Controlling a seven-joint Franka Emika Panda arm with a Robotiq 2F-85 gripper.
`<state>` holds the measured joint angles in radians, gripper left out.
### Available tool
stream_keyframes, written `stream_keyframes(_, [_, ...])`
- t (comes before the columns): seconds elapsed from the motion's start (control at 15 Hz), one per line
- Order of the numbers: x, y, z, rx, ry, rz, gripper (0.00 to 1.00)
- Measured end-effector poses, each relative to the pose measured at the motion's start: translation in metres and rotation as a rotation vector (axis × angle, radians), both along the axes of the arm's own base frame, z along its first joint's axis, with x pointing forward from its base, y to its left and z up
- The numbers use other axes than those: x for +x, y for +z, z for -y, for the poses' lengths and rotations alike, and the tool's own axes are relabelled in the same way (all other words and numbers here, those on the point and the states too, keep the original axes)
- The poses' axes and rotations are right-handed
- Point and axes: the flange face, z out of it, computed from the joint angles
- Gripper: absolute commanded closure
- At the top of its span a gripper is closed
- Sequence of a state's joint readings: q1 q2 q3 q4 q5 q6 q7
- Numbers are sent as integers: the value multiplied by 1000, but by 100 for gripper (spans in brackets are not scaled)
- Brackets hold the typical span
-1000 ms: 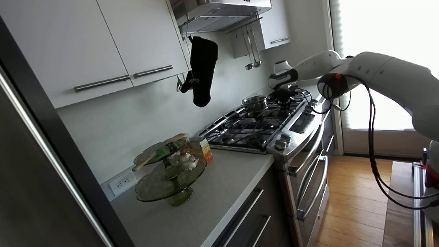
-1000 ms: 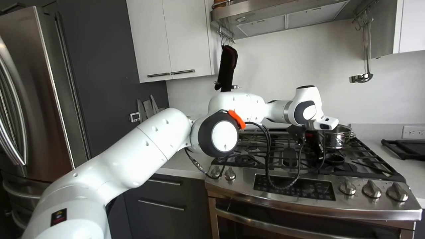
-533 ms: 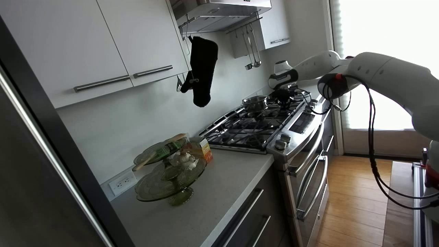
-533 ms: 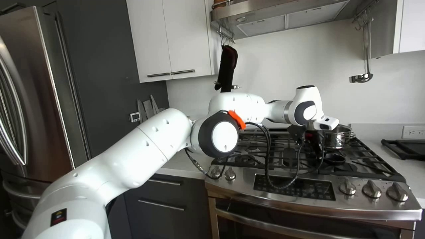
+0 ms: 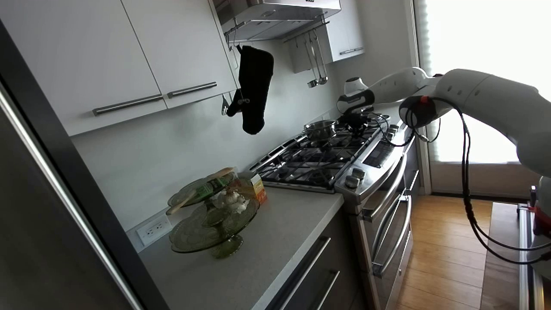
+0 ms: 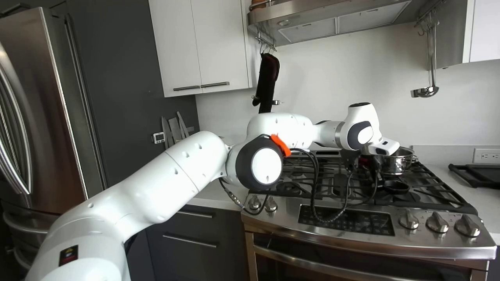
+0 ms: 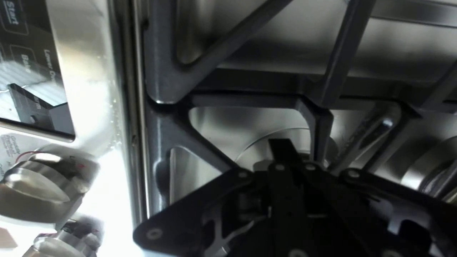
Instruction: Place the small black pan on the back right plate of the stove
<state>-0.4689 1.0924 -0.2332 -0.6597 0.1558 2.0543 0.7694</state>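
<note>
At left in the wrist view, the black control panel point(image 7: 35, 67) of the stove point(image 7: 89, 67) carries pale lettering turned sideways: "Start", "Bake", "Lower O" with its last word incomplete, and a fragment ending in "rm" amid reflections. Small blurred print between panel and knob point(image 7: 39, 189) resembles "Griddle Preheat". In the exterior views, any lettering on the carton point(image 5: 259, 189), the green label point(image 5: 212, 186), the timer point(image 6: 158, 137) and the arm's dark sticker point(image 6: 69, 255) is too small to read.
</note>
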Motion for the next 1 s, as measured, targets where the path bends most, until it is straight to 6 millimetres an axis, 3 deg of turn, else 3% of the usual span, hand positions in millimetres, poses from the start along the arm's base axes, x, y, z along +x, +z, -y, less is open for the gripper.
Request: stream_keyframes(1.0, [-6, 1, 25, -7, -164, 82, 100])
